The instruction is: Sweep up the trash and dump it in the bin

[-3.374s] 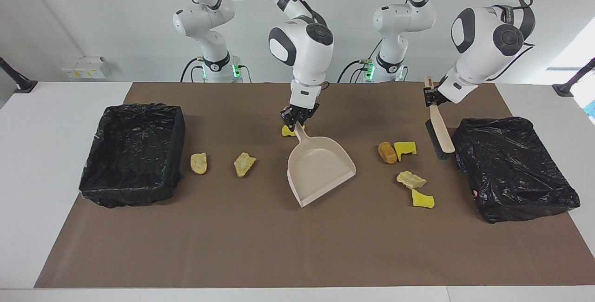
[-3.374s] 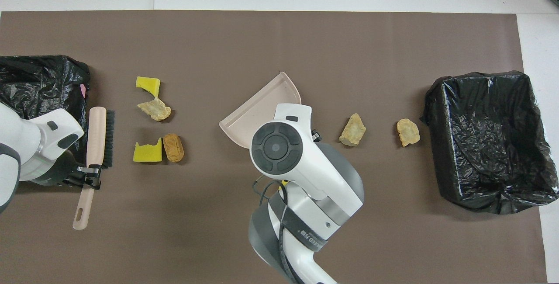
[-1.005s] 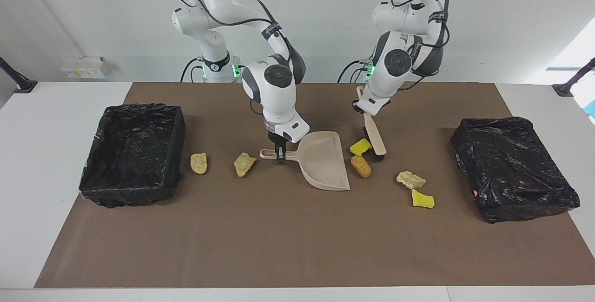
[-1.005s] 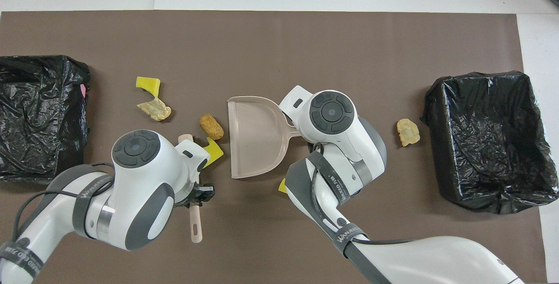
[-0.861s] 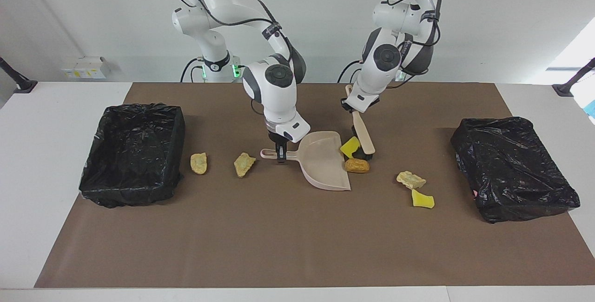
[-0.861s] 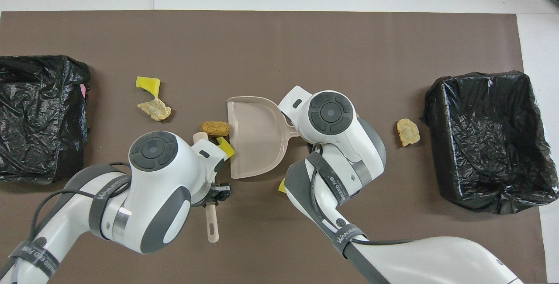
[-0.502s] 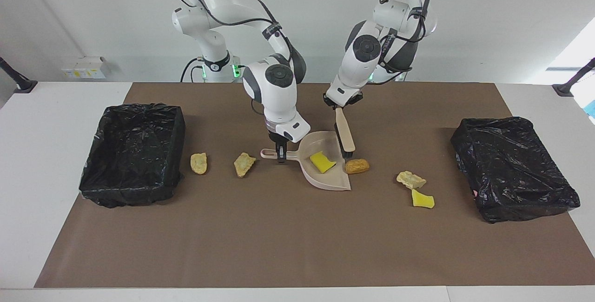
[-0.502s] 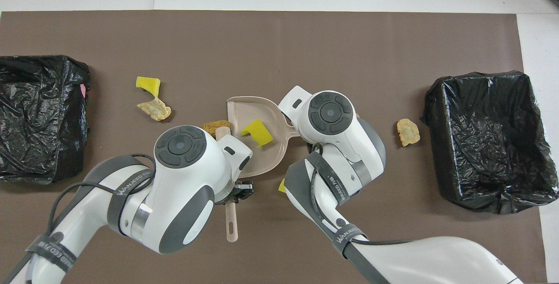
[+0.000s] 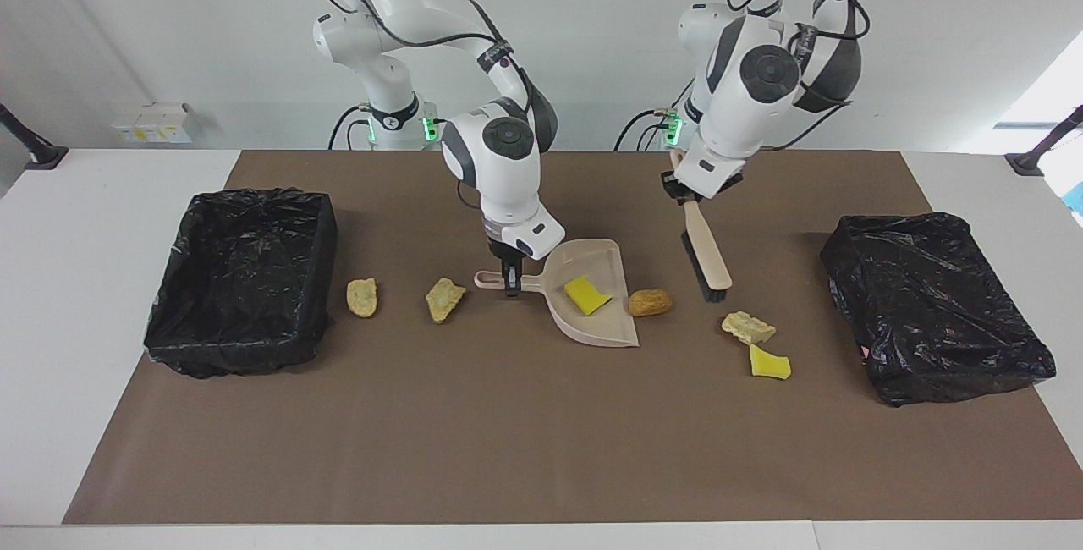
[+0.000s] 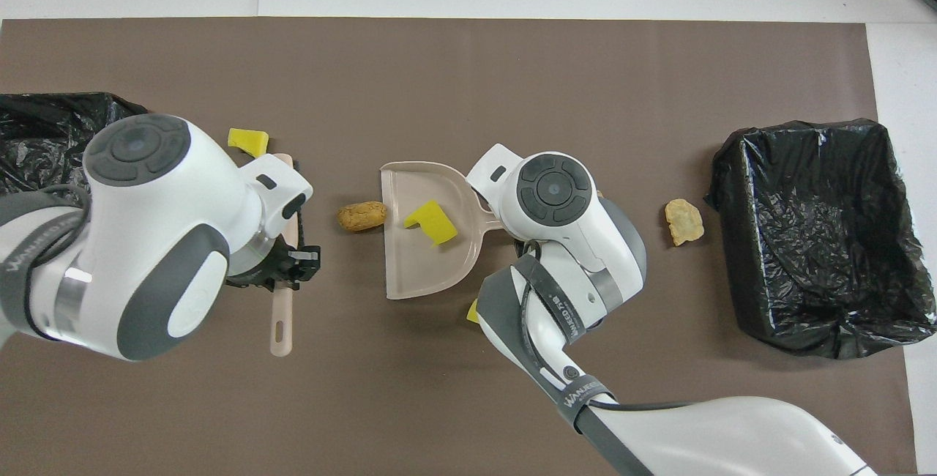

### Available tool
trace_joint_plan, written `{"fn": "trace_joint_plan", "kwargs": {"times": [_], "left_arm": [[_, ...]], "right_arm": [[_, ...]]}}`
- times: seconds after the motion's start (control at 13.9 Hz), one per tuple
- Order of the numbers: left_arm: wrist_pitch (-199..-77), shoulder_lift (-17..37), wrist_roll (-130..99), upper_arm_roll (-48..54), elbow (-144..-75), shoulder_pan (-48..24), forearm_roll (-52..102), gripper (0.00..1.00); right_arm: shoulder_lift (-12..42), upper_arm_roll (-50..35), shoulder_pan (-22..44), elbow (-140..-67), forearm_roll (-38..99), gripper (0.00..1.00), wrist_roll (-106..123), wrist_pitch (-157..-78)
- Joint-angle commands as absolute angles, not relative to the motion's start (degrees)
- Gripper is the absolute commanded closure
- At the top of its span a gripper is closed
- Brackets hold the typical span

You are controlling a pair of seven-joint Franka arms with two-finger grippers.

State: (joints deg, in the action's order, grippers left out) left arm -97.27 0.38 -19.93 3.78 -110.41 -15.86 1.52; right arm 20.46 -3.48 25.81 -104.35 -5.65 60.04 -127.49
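The beige dustpan (image 9: 597,317) lies on the brown mat, and my right gripper (image 9: 511,281) is shut on its handle. One yellow sponge piece of trash (image 9: 586,294) lies in the pan (image 10: 428,271). A brown chunk (image 9: 650,302) sits on the mat just outside the pan's mouth. My left gripper (image 9: 687,192) is shut on the handle of the beige brush (image 9: 706,262), which hangs tilted with its bristle end low, beside the brown chunk. More trash lies toward the left arm's end: a tan chunk (image 9: 748,327) and a yellow piece (image 9: 769,362).
Black-lined bins stand at both ends of the mat, one (image 9: 245,279) at the right arm's end and one (image 9: 935,305) at the left arm's end. Two tan chunks (image 9: 361,296) (image 9: 444,299) lie between the dustpan handle and the bin at the right arm's end.
The brush pushed the yellow sponge piece into the dustpan, then my left arm carried the brush back toward its own end. The brown chunk stayed outside the pan's mouth. My right arm turned the dustpan so its mouth faces the left arm's end.
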Motion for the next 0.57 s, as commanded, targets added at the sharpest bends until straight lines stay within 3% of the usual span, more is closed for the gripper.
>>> {"fn": "trace_joint_plan", "kwargs": {"times": [0.0,0.29,0.5], "left_arm": [[-101.66,1.93,-7.01,4.22,-109.60,-8.90,-5.94,1.00],[-114.75,9.12,4.57,4.22,-108.81,-1.59,-15.02,1.00],[-114.09,12.39,4.22,4.22,-108.89,-2.02,-15.21,1.00]], "right_arm": [[21.45,-3.96,25.75,-104.15,-4.83,1.00,58.01,-128.15],[20.39,-3.87,28.74,-103.89,-11.49,1.00,47.13,-124.45],[19.69,-3.78,30.58,-104.15,-14.06,1.00,42.20,-122.97]]}}
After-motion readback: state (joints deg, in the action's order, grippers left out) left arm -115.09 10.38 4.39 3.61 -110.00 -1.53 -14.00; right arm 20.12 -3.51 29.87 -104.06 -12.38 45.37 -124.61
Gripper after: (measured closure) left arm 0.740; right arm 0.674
